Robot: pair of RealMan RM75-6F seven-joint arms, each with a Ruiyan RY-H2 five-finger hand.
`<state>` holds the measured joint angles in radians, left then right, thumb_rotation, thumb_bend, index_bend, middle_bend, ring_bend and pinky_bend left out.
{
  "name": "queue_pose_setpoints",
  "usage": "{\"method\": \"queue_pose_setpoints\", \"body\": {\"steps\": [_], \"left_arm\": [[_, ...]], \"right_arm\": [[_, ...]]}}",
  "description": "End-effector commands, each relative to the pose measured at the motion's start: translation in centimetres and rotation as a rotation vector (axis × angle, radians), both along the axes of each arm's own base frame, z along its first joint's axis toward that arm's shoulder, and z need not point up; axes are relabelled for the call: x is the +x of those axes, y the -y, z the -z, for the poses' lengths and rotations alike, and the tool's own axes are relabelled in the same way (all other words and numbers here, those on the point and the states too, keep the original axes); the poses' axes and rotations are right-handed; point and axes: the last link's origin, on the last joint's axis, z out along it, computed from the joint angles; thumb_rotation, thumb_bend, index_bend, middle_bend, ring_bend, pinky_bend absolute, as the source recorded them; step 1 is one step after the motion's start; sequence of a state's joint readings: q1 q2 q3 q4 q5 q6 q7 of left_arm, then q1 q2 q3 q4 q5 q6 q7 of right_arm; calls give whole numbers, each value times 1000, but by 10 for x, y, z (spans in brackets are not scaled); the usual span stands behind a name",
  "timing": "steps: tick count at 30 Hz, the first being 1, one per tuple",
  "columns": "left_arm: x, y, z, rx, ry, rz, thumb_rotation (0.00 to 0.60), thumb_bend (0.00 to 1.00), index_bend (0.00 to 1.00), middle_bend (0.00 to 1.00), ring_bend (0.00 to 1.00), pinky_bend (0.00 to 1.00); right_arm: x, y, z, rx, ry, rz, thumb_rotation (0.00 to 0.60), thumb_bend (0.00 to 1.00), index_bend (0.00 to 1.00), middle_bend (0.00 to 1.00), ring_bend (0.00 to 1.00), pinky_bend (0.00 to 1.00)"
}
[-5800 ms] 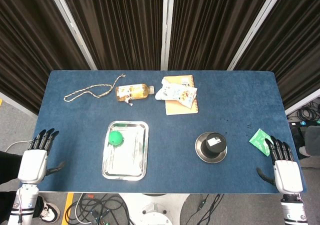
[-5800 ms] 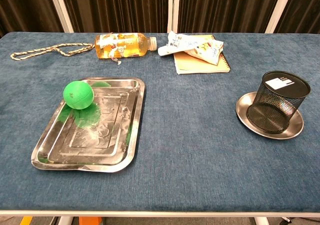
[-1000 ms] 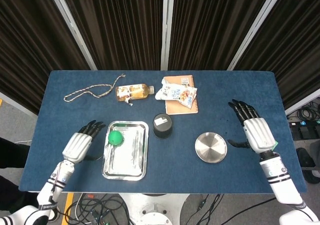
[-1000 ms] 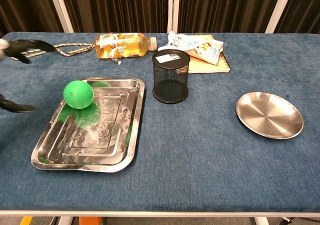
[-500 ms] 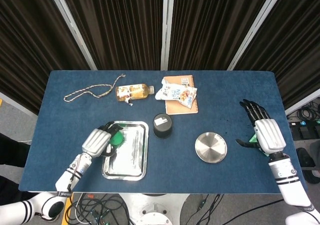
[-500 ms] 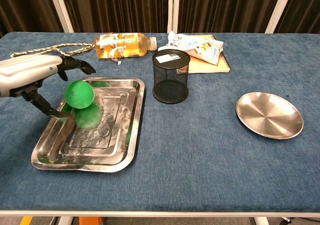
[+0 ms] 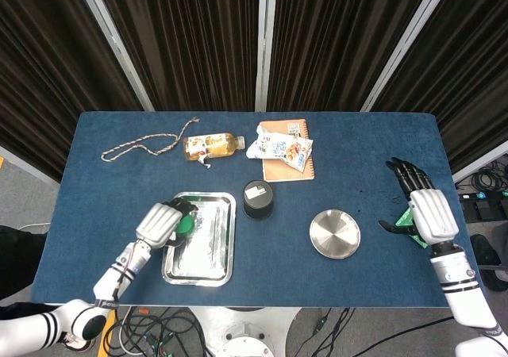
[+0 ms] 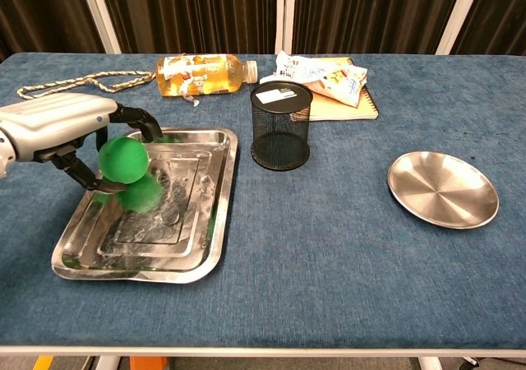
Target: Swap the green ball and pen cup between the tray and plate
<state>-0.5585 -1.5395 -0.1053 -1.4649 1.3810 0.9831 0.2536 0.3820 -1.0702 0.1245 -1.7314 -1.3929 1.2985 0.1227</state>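
The green ball sits in my left hand, fingers curled over its top and thumb under it, just above the far left corner of the steel tray. From the head view, that left hand covers most of the ball over the tray. The black mesh pen cup stands upside down on the cloth between tray and plate, also in the head view. The round steel plate lies bare on the right. My right hand hovers open near the right table edge, apart from the plate.
A tea bottle, a rope and a notebook with snack packets lie along the far side. A green packet peeks out beneath my right hand.
My left hand has closed around the green ball, which now sits slightly left of and higher than before. My right hand has drifted a little toward the right edge.
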Motion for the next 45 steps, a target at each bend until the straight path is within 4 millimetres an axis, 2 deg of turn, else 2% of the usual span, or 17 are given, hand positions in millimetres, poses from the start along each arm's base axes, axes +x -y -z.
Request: {"method": "queue_pose_setpoints", "body": {"steps": [1,10,18,28,32,35,39,43,45], "left_arm": [[1,-1,2,-4,-5,2,600,213,261,271,237,505],[-1,-2,2,-6,-21,-3,600,220,286,307,280,555],[2,-3,2,6,-19,10,600,261,402,372,333,597],[15,3,-5,16,30,51,600,335,427,392,354,613],[36,12,-12,19,70,108,600,335,427,404,368,622],[59,23,-9,-24,90,174,600,335,427,407,371,624],[93,32,3,-72,109,281,600,335,427,407,371,624],[125,32,21,-123,105,379,600,335,427,408,371,624],[134,29,30,-143,87,407,600,335,428,408,371,623]], "right_arm": [[-1,0,0,-1,2,3,600,0,0,38,0,97],[-3,-1,0,-4,4,9,600,0,0,39,0,97],[-4,-1,0,-8,9,9,600,0,0,39,0,97],[-6,-2,-7,-31,17,15,600,0,0,39,0,97],[-9,-1,-14,-50,31,25,600,0,0,40,0,97],[-13,0,-18,-50,74,45,600,0,0,41,0,96],[-21,2,-23,-50,112,63,600,0,0,44,0,96],[-28,2,-30,-64,144,77,600,0,0,45,0,96],[-31,1,-34,-72,155,80,600,0,0,47,0,96]]}}
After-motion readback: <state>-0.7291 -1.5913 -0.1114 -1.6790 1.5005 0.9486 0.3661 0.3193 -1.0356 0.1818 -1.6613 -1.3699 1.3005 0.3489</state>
